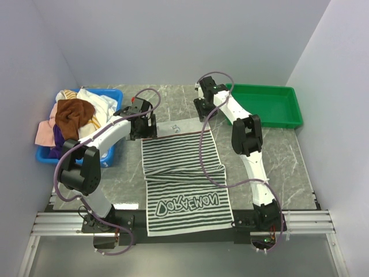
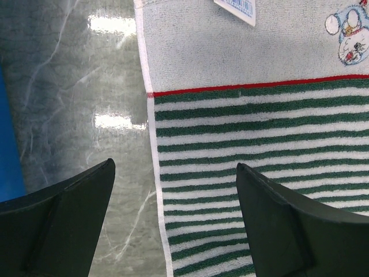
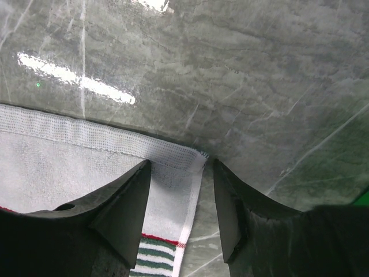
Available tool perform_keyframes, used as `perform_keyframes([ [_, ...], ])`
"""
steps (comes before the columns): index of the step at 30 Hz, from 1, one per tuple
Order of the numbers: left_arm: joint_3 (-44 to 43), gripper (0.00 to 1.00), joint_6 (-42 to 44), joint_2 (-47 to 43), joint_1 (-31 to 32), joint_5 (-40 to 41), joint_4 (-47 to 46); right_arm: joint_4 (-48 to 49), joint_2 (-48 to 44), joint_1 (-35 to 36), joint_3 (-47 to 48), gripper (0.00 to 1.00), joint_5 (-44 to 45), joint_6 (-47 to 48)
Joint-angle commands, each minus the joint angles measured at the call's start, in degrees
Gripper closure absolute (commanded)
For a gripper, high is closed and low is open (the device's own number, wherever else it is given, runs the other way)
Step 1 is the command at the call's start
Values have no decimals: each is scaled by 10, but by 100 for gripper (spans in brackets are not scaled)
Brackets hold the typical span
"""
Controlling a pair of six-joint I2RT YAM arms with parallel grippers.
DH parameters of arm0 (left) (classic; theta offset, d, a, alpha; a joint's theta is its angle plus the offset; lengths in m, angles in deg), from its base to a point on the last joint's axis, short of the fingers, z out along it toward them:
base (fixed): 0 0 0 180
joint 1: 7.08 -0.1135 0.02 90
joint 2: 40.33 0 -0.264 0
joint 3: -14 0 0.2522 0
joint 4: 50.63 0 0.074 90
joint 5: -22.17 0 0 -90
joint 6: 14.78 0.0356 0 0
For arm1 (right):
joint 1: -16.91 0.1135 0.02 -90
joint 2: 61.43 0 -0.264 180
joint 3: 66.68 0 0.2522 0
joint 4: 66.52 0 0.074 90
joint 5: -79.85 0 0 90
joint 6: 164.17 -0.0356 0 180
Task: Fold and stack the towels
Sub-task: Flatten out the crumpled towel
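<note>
Top external view, containers: blue bin (image 1: 113,93), left of my left claw (image 2: 173,167), holds heaped towels (image 1: 75,112): brown on top, white, pink, purple. The green tray (image 1: 271,107) sits right of my right claw (image 3: 181,164). Surface: grey marble table (image 1: 277,156), pale walls (image 1: 173,40) around. The striped towel (image 1: 181,173) lies flat under both claws. Left claw: wide open, straddling its left edge. Right claw: jaws apart over its far right corner, gripping nothing. Table shows beyond the hem.

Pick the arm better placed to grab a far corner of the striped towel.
Right, likely. The right pincer stands open astride the far right corner of the striped towel. The left pincer, wide open, straddles the towel's side edge short of its corner, half over bare table.
</note>
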Motion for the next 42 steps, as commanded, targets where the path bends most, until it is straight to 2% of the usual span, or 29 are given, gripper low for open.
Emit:
perform_keyframes([
  [1,-3,8,4,-15,-2,11,-8,-28,28,8,11,45,10,-10],
  [3,-4,8,4,-14,-1,12,-7,-30,27,8,4,52,8,-11],
  [4,-4,8,4,-14,-2,13,-7,-30,27,8,1,60,8,-11],
  [7,-4,8,4,-14,-1,13,-8,-26,20,8,-13,72,6,-9],
  [9,-3,8,4,-15,-1,14,-12,-14,7,8,-37,76,0,-9],
  [13,-14,9,-7,-5,-5,19,-18,9,-17,7,-80,90,-1,-8],
  [16,-56,10,-30,25,-18,7,-9,19,-28,6,-99,94,-1,-6],
  [21,-145,18,-55,92,-39,38,9,25,-35,6,-110,96,-2,-3],
  [25,-207,31,-51,147,-44,51,22,33,-43,7,-125,97,0,-2],
  [28,-235,37,-47,185,-47,55,24,41,-51,7,-139,97,2,-3],
  [32,-248,39,-49,228,-52,53,29,44,-53,7,-145,97,2,-3],
  [34,-247,43,-51,236,-55,50,26,42,-52,8,-144,97,1,-2],
  [42,-255,41,-50,270,-59,46,12,38,-50,7,-145,97,-1,-2],
])
